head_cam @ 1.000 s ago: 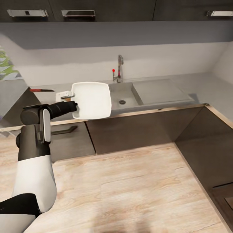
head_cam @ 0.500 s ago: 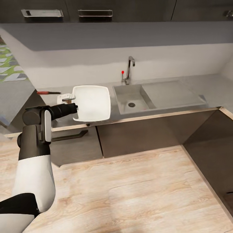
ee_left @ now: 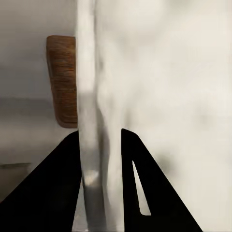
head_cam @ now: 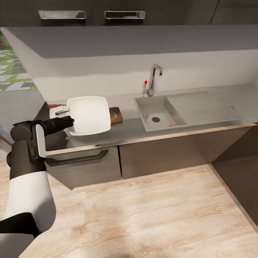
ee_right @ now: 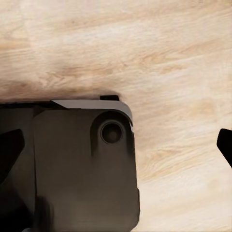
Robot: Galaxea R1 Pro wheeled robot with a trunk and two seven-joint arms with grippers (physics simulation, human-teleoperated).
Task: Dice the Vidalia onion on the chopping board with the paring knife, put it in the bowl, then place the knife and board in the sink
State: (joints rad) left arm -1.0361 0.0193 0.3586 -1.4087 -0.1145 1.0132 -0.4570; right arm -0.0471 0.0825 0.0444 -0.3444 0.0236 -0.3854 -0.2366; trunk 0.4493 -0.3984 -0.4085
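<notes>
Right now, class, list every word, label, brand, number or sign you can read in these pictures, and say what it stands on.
None: no readable text stands anywhere.
The bowl in the left gripper is plain white.
The chopping board, sink, tap and countertop bear no markings.
The cabinet handles are blank metal.

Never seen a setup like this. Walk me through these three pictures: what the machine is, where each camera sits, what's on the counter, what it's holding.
It is a simulated wheeled robot with two arms. The wide picture comes from its head camera; the other two come from cameras near each gripper. The left gripper is clamped on the rim of the white bowl, holding it above the grey countertop; the left wrist view shows the fingers on either side of that rim. Behind the bowl lies the chopping board. To the right is the sink. The right wrist camera looks down at the wooden floor.
</notes>
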